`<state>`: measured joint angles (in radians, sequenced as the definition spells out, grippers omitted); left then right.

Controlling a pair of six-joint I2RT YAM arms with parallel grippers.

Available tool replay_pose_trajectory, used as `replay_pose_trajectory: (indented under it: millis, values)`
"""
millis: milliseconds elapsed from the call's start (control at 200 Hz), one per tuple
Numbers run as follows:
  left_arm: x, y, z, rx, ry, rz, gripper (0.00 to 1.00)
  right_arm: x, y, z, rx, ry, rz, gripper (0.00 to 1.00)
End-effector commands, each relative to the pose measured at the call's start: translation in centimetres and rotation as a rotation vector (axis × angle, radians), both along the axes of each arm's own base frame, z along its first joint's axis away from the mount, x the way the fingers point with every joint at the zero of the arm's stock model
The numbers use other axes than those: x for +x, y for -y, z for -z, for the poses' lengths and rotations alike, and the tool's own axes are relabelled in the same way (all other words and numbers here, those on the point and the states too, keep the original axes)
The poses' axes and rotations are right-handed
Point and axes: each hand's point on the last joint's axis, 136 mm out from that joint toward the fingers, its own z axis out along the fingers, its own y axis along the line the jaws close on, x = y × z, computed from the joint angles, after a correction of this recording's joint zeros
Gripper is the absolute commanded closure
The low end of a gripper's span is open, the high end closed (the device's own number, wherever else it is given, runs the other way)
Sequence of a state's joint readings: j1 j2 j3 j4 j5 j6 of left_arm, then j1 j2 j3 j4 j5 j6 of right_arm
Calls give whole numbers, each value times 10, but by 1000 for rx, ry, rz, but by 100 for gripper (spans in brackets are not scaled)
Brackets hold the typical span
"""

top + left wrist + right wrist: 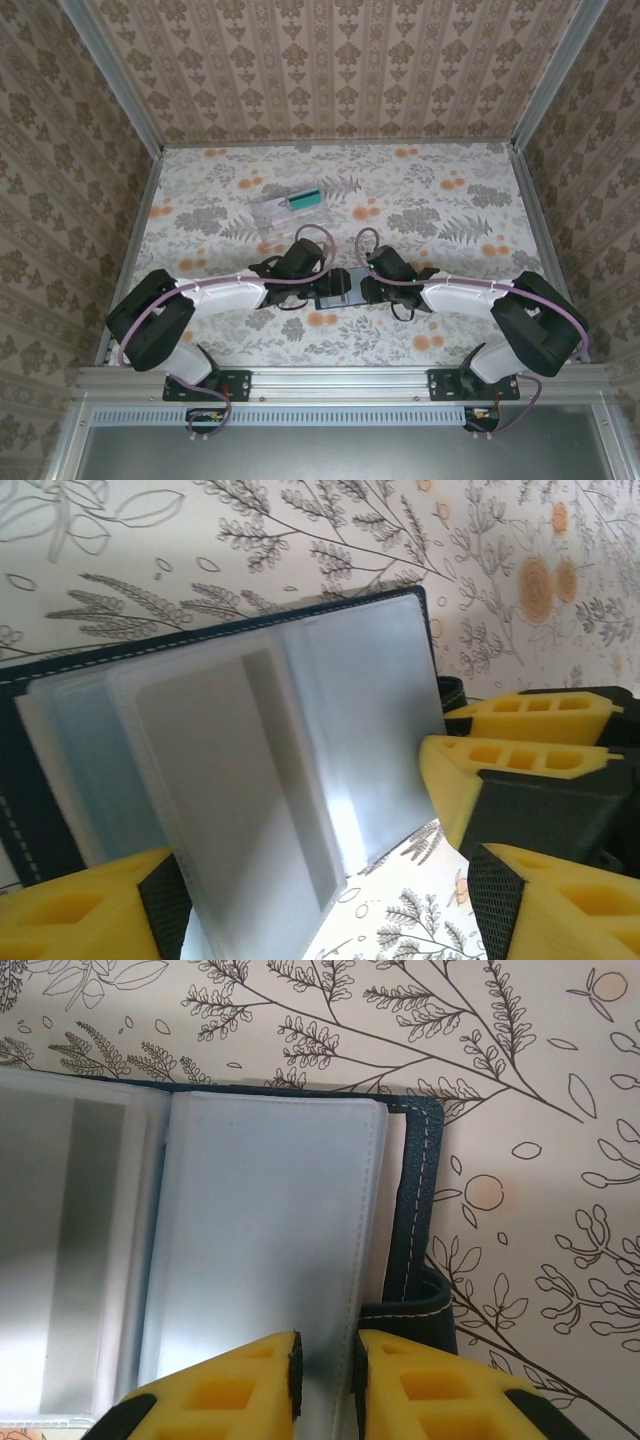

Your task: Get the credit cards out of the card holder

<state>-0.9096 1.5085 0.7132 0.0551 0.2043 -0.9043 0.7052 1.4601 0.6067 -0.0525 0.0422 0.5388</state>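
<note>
The dark navy card holder [336, 287] lies open on the table between both arms. Its grey-blue clear sleeves fan upward in the left wrist view [330, 710]. One raised sleeve holds a pale credit card with a darker stripe [235, 790], which also appears in the right wrist view [65, 1260]. My left gripper [330, 905] is open, its yellow fingers either side of that raised sleeve's lower corner. My right gripper [325, 1360] is shut on the stitched edge of the card holder's right-hand sleeve [270, 1230]. A teal credit card [305, 197] lies in a clear box.
The clear plastic box [285, 210] stands on the flowered tablecloth behind the left gripper [300, 262]. The right gripper [378, 272] faces it across the card holder. Patterned walls close in the table at the back and on both sides.
</note>
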Motion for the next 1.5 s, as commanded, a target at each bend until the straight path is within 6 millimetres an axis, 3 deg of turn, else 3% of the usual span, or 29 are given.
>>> replay_pose_trajectory:
  millis: [0,320,520,715,870,980,1135,1290,1420,1495]
  values:
    - [1,19,-28,-79,56,56,25,-8,8,13,-35,-36,19,75]
    - [-2,39,-56,-160,108,108,24,-4,29,7,-82,1,102,75]
    - [-2,47,-53,-168,99,123,24,-2,47,-5,-61,37,169,74]
    - [-4,57,-59,-191,113,151,24,-2,47,-5,-43,30,165,73]
    - [-4,58,-50,-172,94,150,24,-2,44,-4,-40,21,154,73]
    - [1,46,-41,-131,89,100,23,-3,39,-5,-22,19,131,72]
    - [13,9,-31,-65,97,-35,22,-4,21,-14,-14,33,51,67]
    - [16,-20,-22,-53,82,-115,30,-1,12,-17,-11,40,22,67]
    - [14,-21,-17,-74,61,-108,37,1,13,-16,-33,40,28,68]
    - [15,-11,-19,-111,59,-91,37,0,24,-3,-104,12,64,71]
